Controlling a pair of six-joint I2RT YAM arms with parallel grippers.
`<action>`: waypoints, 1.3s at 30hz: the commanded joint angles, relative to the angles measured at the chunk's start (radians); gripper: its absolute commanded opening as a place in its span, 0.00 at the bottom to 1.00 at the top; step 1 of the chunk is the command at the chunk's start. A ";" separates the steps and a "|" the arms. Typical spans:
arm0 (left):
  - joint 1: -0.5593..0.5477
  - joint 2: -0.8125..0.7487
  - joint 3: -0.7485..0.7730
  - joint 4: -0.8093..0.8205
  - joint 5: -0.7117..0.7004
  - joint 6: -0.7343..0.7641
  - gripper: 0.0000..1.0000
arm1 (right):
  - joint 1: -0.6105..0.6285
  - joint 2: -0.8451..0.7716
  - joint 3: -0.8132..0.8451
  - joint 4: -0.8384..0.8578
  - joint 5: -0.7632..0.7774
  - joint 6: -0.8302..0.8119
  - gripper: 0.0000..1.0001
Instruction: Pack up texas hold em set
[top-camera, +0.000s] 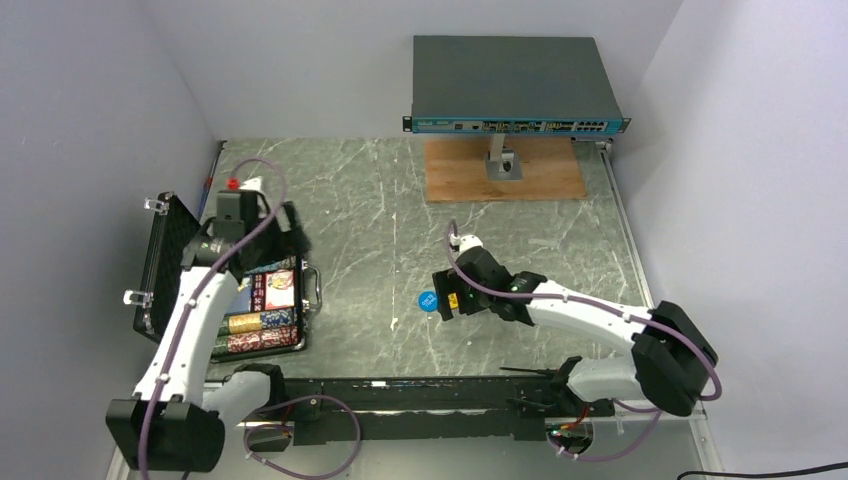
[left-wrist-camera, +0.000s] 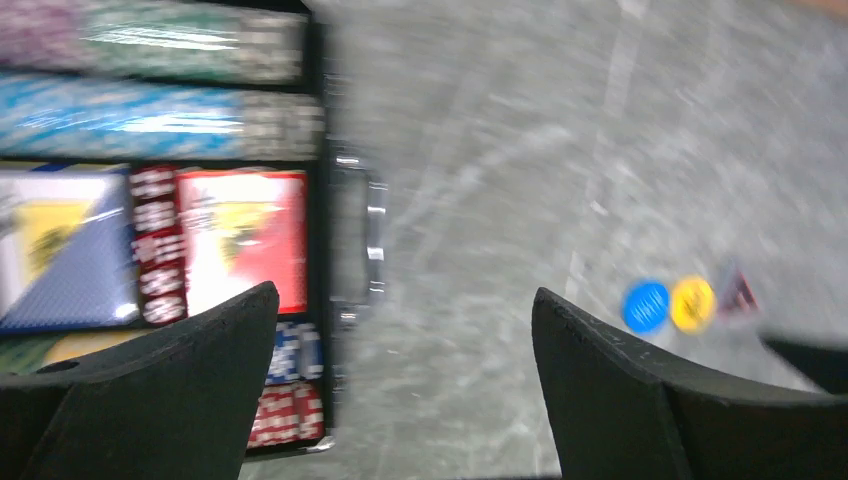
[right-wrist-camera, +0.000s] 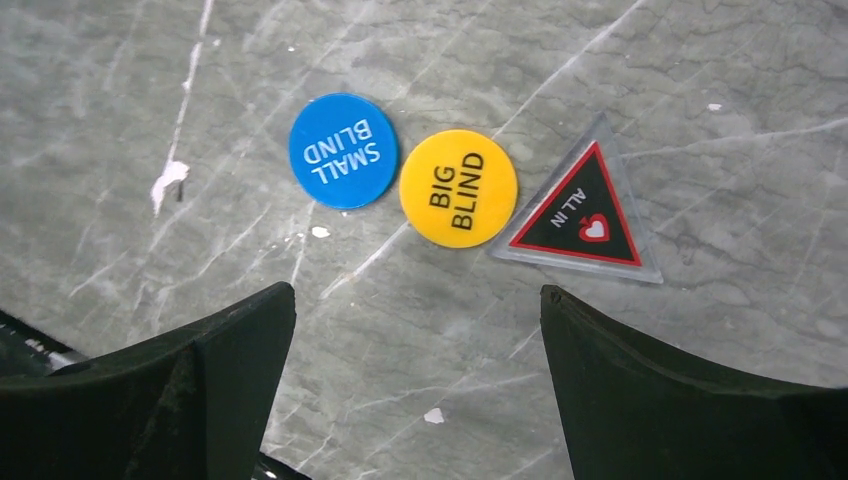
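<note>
Right wrist view looks down between the right fingers (right-wrist-camera: 680, 400), which are spread wide with nothing between them, above the grey marbled surface (right-wrist-camera: 700, 80). Just ahead of the gap, three pieces lie in a row. A round blue disc marked SMALL BLIND (right-wrist-camera: 343, 150) is nearer the finger on the picture's left. A round yellow disc marked BIG BLIND (right-wrist-camera: 458, 187) lies just beside it, in the middle. A clear triangular token with a red-edged black ALL IN centre (right-wrist-camera: 580, 210) is nearer the other finger, and its corner touches the yellow disc, or almost so. The fingers touch none of them.

Left wrist view is blurred. The left fingers (left-wrist-camera: 150, 390) are also spread wide and hold nothing. Ahead of the finger on the picture's left lies the small black briefcase (left-wrist-camera: 318, 200), open, with its silver handle (left-wrist-camera: 372, 240) toward the gap. Inside are rows of coloured chips (left-wrist-camera: 150, 105) and a red card box (left-wrist-camera: 245, 235). Beside that is what seems to be a blue card box (left-wrist-camera: 60, 250). In the top external view the foam-lined lid (top-camera: 165, 255) stands up on the side of the briefcase away from the fingers.
</note>
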 joint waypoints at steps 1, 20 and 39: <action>-0.230 -0.010 0.002 0.160 0.185 0.050 0.99 | 0.000 0.082 0.132 -0.124 0.103 0.000 0.94; -0.428 0.191 0.155 0.121 -0.173 0.294 0.99 | 0.065 0.458 0.455 -0.180 0.025 -0.052 0.74; -0.427 0.146 0.127 0.138 -0.239 0.281 0.99 | 0.152 0.588 0.451 -0.120 0.101 -0.034 0.50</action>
